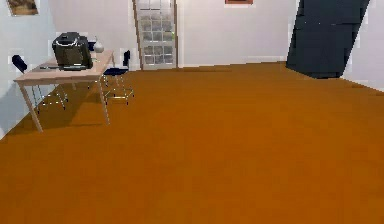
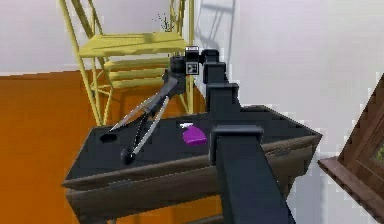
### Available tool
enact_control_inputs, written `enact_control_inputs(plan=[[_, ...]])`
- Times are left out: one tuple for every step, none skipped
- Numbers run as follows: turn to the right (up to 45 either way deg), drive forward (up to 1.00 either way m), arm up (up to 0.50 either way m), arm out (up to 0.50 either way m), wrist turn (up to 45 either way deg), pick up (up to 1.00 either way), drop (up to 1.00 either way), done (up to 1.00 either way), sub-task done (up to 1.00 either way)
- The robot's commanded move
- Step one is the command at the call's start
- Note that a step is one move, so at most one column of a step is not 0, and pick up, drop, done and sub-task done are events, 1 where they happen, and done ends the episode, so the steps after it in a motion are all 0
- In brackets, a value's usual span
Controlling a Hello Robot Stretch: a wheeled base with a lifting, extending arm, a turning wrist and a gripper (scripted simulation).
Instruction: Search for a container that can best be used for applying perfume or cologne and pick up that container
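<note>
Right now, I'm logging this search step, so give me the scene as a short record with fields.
near surface: dark table, arm side view
on it: small purple thing
gripper: seen against the dark table's left part, left of the small purple thing; open, holds nothing
behind: yellow shelf frame
ahead: wooden table bearing a dark appliance; blue-seated chair; glass-paned door; tall dark cabinet
floor: orange
</note>
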Motion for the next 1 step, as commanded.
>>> enact_control_inputs(plan=[[0.0, 0.00, 0.00, 0.00, 45.0, 0.00, 0.00, 0.00, 0.00]])
